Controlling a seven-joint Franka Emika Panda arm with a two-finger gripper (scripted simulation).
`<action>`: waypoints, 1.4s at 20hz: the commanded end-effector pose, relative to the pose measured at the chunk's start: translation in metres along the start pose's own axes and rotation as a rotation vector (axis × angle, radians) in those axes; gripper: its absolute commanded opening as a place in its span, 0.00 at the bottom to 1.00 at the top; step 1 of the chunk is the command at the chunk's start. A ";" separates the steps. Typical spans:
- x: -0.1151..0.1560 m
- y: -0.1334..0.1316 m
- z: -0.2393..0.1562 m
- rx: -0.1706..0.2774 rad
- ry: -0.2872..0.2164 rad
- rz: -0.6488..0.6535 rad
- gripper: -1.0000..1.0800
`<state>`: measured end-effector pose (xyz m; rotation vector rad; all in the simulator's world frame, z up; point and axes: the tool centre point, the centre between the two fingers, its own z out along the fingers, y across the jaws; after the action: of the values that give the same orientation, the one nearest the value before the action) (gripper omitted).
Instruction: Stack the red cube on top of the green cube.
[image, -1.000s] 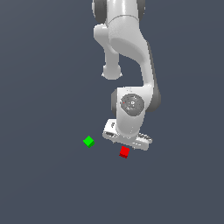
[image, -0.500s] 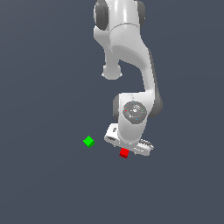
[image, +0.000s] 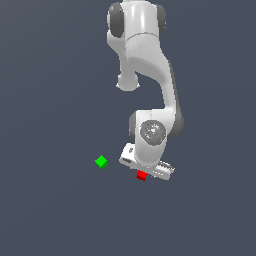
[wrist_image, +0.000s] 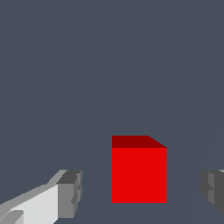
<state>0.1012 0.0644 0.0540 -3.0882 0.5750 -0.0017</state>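
Presently, the white arm (image: 150, 75) reaches down from the top of the exterior view and bends at the wrist, so that the gripper (wrist_image: 140, 192) sits low over the plain dark grey floor (image: 50, 75). The red cube (image: 141, 175) rests on that floor directly beneath the gripper body, showing just at its lower edge in the exterior view. In the wrist view the same cube (wrist_image: 139, 174) stands squarely between the two grey fingertips (wrist_image: 70, 194), with a clear strip of floor on either side of it; neither pad touches it. The jaws are therefore spread wide, wider than the cube, and they hold nothing. How far the fingertips are above the floor cannot be judged from either view. The green cube (image: 101, 162) lies on the floor to the exterior view's left of the red cube, apart from it and clear of the gripper, with bare floor between the two. It does not appear in the wrist view. Both cubes sit flat and nothing is stacked.
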 end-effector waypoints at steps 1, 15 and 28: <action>-0.001 0.000 0.014 -0.001 -0.001 0.000 0.96; 0.000 0.000 0.034 -0.001 -0.001 0.001 0.00; 0.000 0.001 0.024 -0.001 -0.002 0.001 0.00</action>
<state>0.1002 0.0639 0.0251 -3.0889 0.5773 0.0042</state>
